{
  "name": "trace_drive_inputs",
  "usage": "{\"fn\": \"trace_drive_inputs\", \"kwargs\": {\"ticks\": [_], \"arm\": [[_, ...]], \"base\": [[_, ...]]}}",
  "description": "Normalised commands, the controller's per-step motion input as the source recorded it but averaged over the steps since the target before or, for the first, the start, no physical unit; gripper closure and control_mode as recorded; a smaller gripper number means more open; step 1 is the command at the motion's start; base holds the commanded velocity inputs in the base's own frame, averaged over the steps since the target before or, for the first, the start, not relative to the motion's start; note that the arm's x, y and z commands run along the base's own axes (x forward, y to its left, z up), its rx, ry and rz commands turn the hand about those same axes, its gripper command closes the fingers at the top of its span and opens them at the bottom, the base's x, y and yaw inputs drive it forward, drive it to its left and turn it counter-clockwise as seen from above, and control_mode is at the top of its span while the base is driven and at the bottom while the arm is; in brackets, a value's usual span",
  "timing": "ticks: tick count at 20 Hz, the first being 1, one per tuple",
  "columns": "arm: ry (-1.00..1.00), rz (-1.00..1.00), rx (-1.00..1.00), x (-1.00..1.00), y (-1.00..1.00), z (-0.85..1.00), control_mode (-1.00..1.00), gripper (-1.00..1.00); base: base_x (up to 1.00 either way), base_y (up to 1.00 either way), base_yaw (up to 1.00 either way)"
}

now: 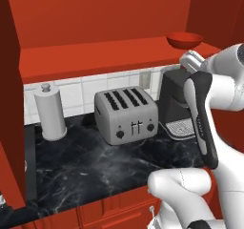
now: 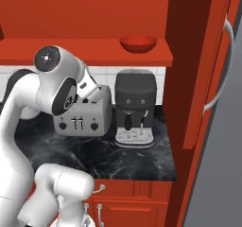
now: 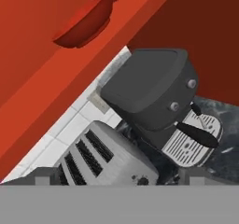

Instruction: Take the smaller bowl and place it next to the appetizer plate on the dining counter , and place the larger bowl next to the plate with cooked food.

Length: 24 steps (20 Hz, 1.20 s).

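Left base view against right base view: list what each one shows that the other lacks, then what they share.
Left base view alone: a white paper towel roll standing on the counter left of the toaster, and a wall outlet behind the toaster.

Right base view alone: a tall red panel with a curved steel handle at the right.

Both: the smaller bowl on the red shelf, the silver toaster, the dark coffee machine, and the black marble counter.

My view takes in a glossy red bowl (image 2: 138, 43) on a matt red shelf (image 2: 94, 51), a brushed-metal toaster (image 1: 126, 115), a matt dark plastic coffee machine (image 2: 135, 105), and polished black marble counter (image 1: 109, 168).
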Motion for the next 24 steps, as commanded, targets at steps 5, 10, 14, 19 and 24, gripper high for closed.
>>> {"fn": "trace_drive_inputs", "kwargs": {"ticks": [5, 10, 14, 19, 24], "arm": [[0.00, -0.05, 0.00, 0.19, -0.27, 0.34, -1.00, -1.00], [0.02, -0.03, 0.00, 0.39, -0.20, 0.21, -1.00, -1.00], [0.00, -0.03, 0.00, 0.44, -0.13, 0.17, -1.00, -1.00], [0.00, -0.03, 0.00, 0.45, -0.10, 0.08, -1.00, -1.00], [-0.06, 0.00, 0.00, 0.31, -0.10, 0.00, -1.00, -1.00]], "base": [[0.00, 0.00, 0.00], [0.00, 0.00, 0.00], [0.00, 0.00, 0.00], [0.00, 0.00, 0.00], [0.00, 0.00, 0.00]]}}
